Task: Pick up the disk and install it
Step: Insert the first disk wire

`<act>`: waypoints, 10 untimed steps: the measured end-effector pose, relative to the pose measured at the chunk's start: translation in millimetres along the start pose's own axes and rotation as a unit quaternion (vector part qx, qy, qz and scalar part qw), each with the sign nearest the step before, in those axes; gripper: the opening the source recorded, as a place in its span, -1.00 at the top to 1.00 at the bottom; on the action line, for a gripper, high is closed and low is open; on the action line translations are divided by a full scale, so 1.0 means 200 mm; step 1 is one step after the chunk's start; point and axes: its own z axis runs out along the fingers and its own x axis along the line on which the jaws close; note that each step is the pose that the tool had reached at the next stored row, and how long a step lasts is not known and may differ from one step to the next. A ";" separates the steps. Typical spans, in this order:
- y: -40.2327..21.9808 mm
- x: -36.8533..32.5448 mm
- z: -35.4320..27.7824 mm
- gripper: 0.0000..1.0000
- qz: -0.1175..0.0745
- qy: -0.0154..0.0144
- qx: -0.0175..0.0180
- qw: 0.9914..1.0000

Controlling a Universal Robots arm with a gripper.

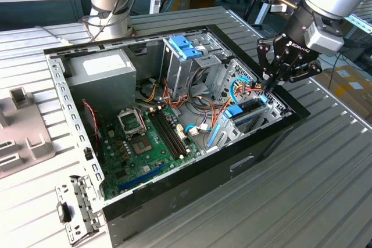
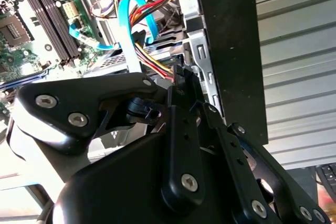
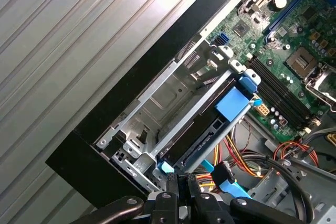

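I'm working over a slatted metal table [image 1: 325, 190] with the open computer case [image 1: 203, 161] lying on its side on it. The grey power-supply box [image 1: 102, 71] sits at the exterior view's far left of the case and the green motherboard [image 1: 139, 143] fills the near left.

The disk [image 1: 251, 110] sits in the drive bay at the exterior view's right end of the case. I see it edge-on as a dark slab with blue trim, lying flat between the bay's silver rails – in the first wrist view the disk [image 3: 202, 129] runs along the rail, with a light-blue latch piece [image 3: 231, 103] across its motherboard end.

The gripper [image 1: 268, 87] hangs over that same corner, fingers nearly closed with something between the tips. In the first wrist view the gripper [image 3: 181, 179] is at the disk's end farthest from the latch; I cannot tell whether it touches.

Room is tight – the black case wall runs just beside the bay on one side, and a bundle of red, yellow and blue cables [image 1: 247, 88] crowds the tips of the gripper [image 2: 178, 74] on the other.
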 end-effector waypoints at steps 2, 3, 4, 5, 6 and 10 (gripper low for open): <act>0.007 -0.006 0.000 0.63 0.000 0.000 0.000 1.000; 0.012 -0.010 0.001 0.63 0.000 0.000 0.000 1.000; 0.015 -0.012 0.001 0.63 0.000 0.000 0.000 1.000; 0.018 -0.015 0.001 0.63 0.000 0.000 0.000 1.000; 0.021 -0.018 0.002 0.63 0.000 0.000 0.000 1.000; 0.031 -0.027 0.003 0.63 0.000 0.000 0.000 1.000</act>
